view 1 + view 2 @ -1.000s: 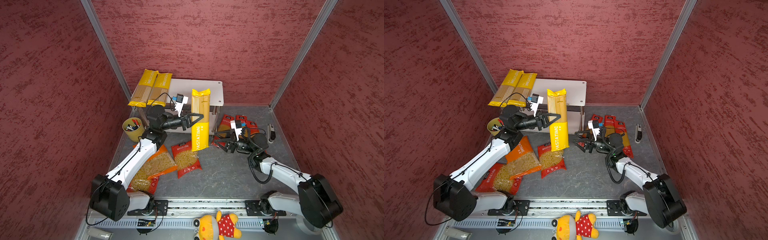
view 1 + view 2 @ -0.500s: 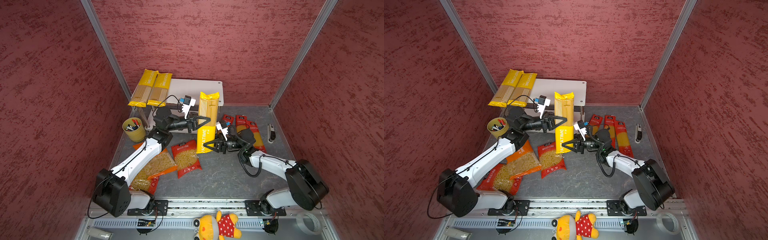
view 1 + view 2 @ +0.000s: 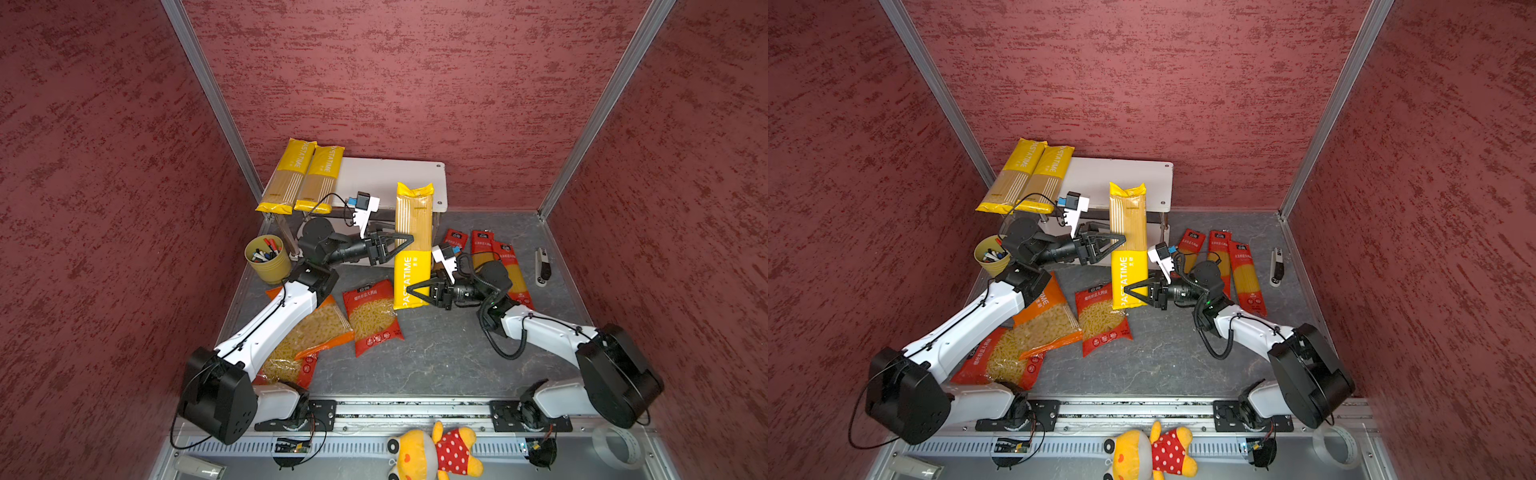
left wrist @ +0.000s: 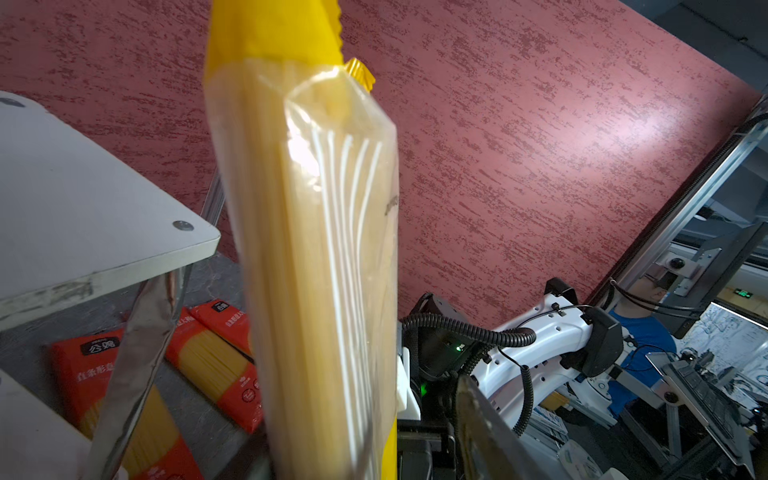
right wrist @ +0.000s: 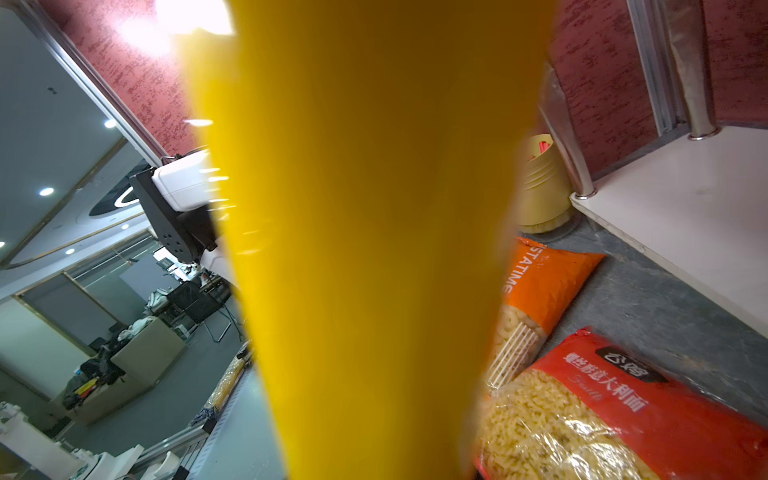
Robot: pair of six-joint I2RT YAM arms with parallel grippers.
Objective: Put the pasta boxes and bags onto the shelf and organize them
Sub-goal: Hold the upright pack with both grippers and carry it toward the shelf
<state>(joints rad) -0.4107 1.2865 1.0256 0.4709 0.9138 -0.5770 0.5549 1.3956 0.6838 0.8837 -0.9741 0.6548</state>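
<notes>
The yellow PASTATIME spaghetti pack (image 3: pixel 415 216) is held on end in front of the shelf (image 3: pixel 390 178). Its long axis is near vertical, printed yellow end down, and the crimped end overlaps the top board's front edge in both top views. The right gripper (image 3: pixel 417 292) enters from 3 o'clock and is clamped across the pack's lower yellow end. The right wrist view is filled by the pack (image 5: pixel 365 249), so the fingertips are not seen there. The left gripper (image 3: pixel 404 244) enters from 9 o'clock at the pack's mid-height with its jaws released. In the left wrist view its one visible finger (image 4: pixel 478 419) stands clear of the pack. The pack's lower end is held clear of the floor. The shelf lies at 12 o'clock from the pack, just behind it. Two yellow PASTATIME packs (image 3: pixel 291 178) already lie side by side at the 9 o'clock end of the top board, long axes running 12 to 6, with bare board at their 3 o'clock side. Judgement: the right arm carries the load, so placement turns on tipping the upright axis toward 12 o'clock until it lies parallel with those two.
</notes>
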